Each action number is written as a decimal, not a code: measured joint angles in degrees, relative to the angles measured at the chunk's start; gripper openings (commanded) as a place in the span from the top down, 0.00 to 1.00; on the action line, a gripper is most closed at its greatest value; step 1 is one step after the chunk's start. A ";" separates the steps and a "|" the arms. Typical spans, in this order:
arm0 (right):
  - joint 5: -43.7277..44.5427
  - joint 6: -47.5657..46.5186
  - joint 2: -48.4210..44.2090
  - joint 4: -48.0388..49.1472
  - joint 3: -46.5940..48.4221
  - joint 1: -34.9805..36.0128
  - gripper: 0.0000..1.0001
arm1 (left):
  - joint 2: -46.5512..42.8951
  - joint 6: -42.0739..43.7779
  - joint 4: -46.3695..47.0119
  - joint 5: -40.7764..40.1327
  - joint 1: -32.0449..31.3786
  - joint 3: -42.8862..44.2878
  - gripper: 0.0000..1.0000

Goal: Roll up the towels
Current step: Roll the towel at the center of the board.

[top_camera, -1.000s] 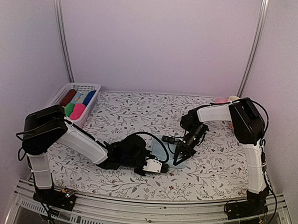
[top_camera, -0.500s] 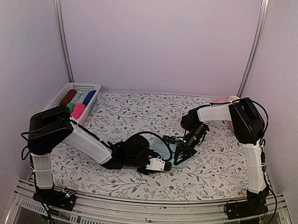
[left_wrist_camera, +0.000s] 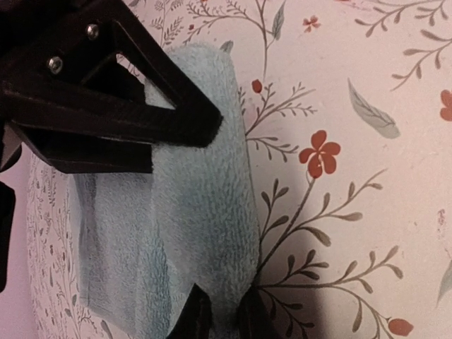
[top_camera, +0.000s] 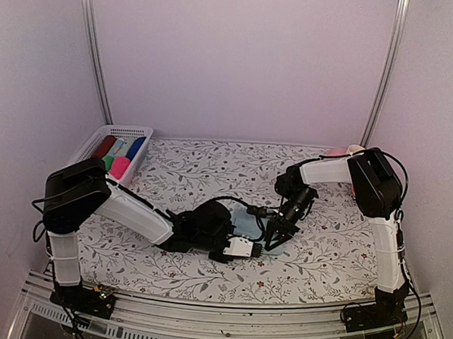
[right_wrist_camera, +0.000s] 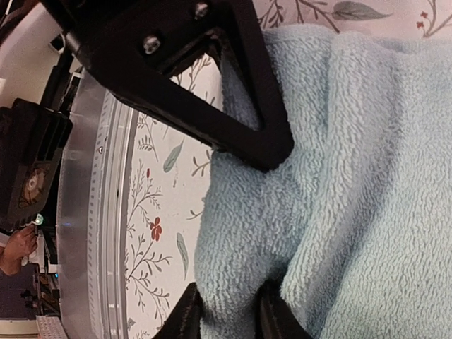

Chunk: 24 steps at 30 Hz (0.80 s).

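The pale blue terry towel (top_camera: 245, 222) is found at the ctr-front of the floral-print table (top_camera: 211, 165), partly rolled: a fat fold is seen along one edge, w/ flat cloth beside it. The fold is straddled by the left gripper (top_camera: 257, 248) and, just beside it, by the right gripper (top_camera: 272, 243). On both, a gap is seen btwn the fingers w/ terry in it; whether the cloth is pinched or merely touched can't be told. For a tight roll, the fold should be taken evenly across its width, turned over in short bites and pressed to the table so it can't spring open. Edges should be held square, else a cone is likely. A bright pink terry roll (top_camera: 120, 167) is seen in the white slotted plastic basket (top_camera: 127, 131) at far left, well apart, apparently done.
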 measured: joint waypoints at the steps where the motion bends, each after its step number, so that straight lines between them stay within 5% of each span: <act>1: 0.04 -0.11 -0.04 0.00 -0.02 0.00 0.60 | 0.00 -0.13 -0.42 0.24 0.09 0.22 1.00; 7: 2.54 -1.64 -5.51 3.65 -4.57 0.00 0.38 | 0.00 -3.69 -6.75 5.29 1.90 3.56 1.00; 16: 11.23 -1.90 -21.77 16.44 -16.96 -0.28 0.25 | 1.64 -9.66 -18.27 14.93 6.01 10.84 1.00; 24: 19.80 -1.99 -36.74 40.19 -37.81 -0.28 0.22 | 6.40 -13.53 -28.28 23.89 9.05 20.11 0.99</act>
